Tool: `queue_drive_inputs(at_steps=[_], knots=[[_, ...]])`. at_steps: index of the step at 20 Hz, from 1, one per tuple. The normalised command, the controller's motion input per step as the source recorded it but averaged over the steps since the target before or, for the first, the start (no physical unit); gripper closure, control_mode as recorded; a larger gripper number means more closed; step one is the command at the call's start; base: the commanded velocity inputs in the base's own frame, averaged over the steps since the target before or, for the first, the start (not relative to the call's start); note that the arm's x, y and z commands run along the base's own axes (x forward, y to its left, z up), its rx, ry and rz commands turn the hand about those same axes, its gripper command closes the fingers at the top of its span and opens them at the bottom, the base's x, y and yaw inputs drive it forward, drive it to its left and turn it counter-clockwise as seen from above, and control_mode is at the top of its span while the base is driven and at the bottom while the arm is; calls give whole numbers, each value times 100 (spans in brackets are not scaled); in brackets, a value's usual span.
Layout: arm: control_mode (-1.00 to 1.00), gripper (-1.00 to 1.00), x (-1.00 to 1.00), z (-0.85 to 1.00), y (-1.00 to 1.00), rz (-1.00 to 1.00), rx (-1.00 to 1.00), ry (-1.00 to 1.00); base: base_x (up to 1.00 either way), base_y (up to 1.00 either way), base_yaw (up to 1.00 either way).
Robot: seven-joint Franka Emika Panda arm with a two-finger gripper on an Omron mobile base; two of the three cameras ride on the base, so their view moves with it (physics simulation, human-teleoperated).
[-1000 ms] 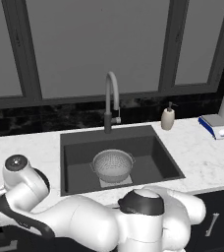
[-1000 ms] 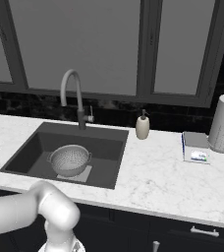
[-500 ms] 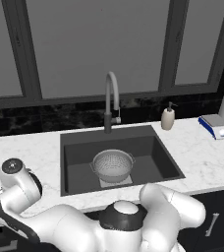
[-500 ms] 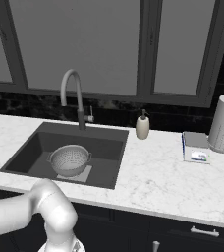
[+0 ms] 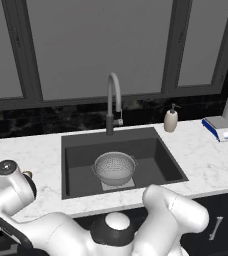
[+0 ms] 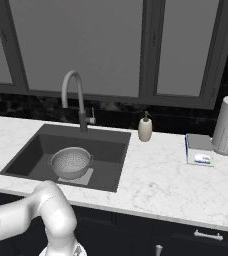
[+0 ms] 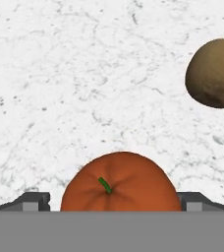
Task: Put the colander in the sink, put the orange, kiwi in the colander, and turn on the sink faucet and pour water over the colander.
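Gripper [image 7: 112,203] spread wide around the orange [image 7: 121,182], nothing gripped, kiwi [image 7: 214,73] lying apart on marble counter [image 7: 60,88], colander [image 5: 115,168] seated in sink [image 5: 151,155].

The round orange-red orange [image 7: 120,183] sits between the wide-apart fingertips [image 7: 34,202] of the gripper [image 7: 116,203], on the white marble counter [image 7: 74,88]. The oval brown kiwi [image 7: 214,74] lies apart from it; bare marble lies between them.
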Motion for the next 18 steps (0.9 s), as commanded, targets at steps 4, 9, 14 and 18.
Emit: queue_drive_inputs(at_steps=[4,9,14,18], knots=[[-100,-100,0,0,2,0,0,0,0,0,0],[-100,100,0,0,0,0,0,0,0,0,0],[-100,100,0,0,0,0,0,0,0,0,0],[-100,100,0,0,0,0,0,0,0,0,0]])
